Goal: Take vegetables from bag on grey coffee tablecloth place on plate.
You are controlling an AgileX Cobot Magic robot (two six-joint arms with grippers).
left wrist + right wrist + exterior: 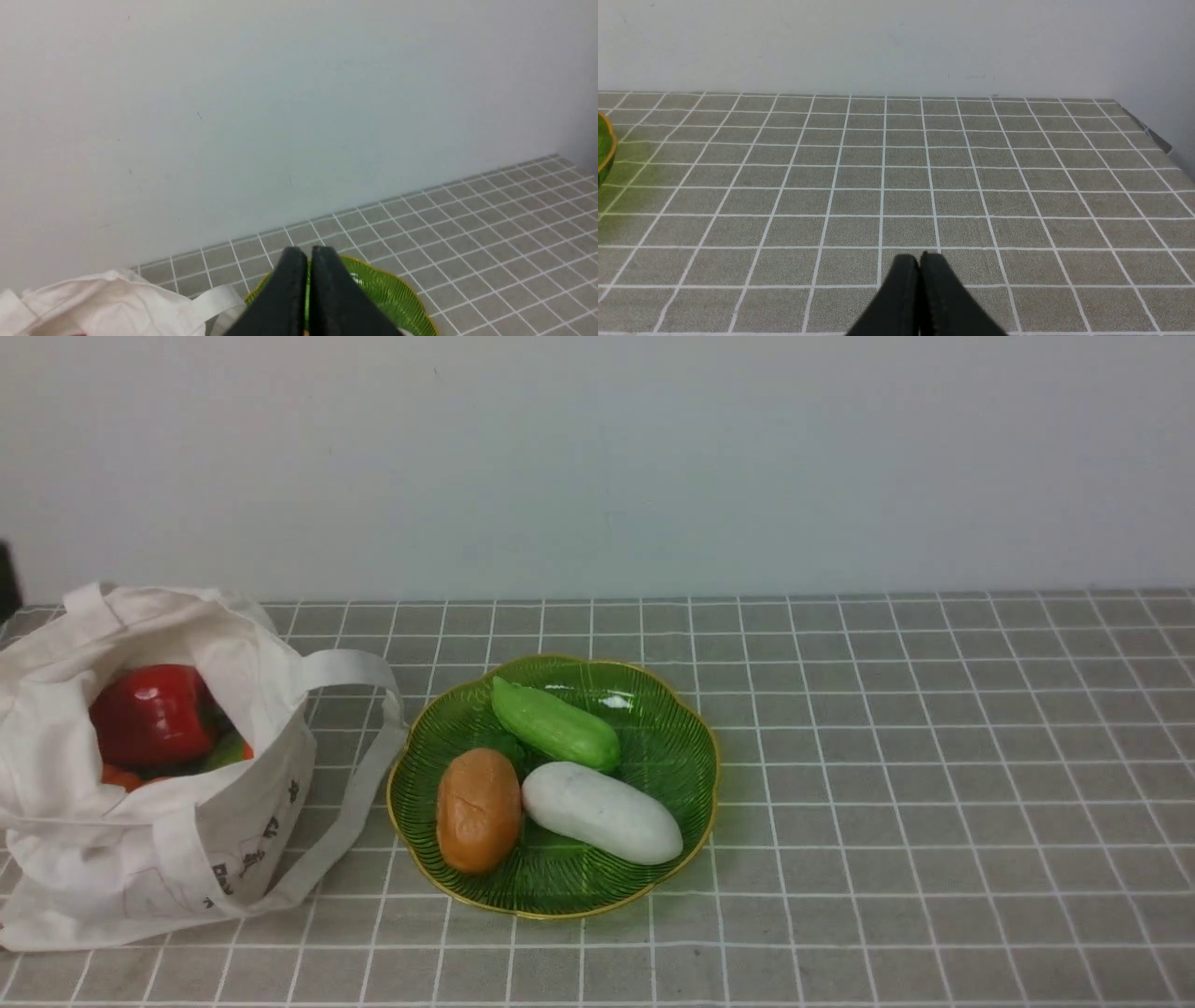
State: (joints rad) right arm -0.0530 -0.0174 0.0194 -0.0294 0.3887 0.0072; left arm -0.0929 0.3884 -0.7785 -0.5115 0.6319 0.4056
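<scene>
1. We cannot read the lettering [271, 828] on the bag [75, 859].
2. Inside the bag, cloth and pepper [154, 714] hide most orange pieces [117, 777].
3. Beside the bag, the left gripper [308, 252] covers part of the plate [392, 294].

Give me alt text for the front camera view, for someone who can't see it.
A green glass plate on a grey grid tablecloth holds a green gourd, an orange-brown piece and a white oblong vegetable. To its left, an open cream tote bag holds a red pepper.

Lab-like staged tabletop: grey coffee tablecloth [934, 756] against blank pale wall [597, 457], toy vegetables [555, 725] on plate [672, 747].
</scene>
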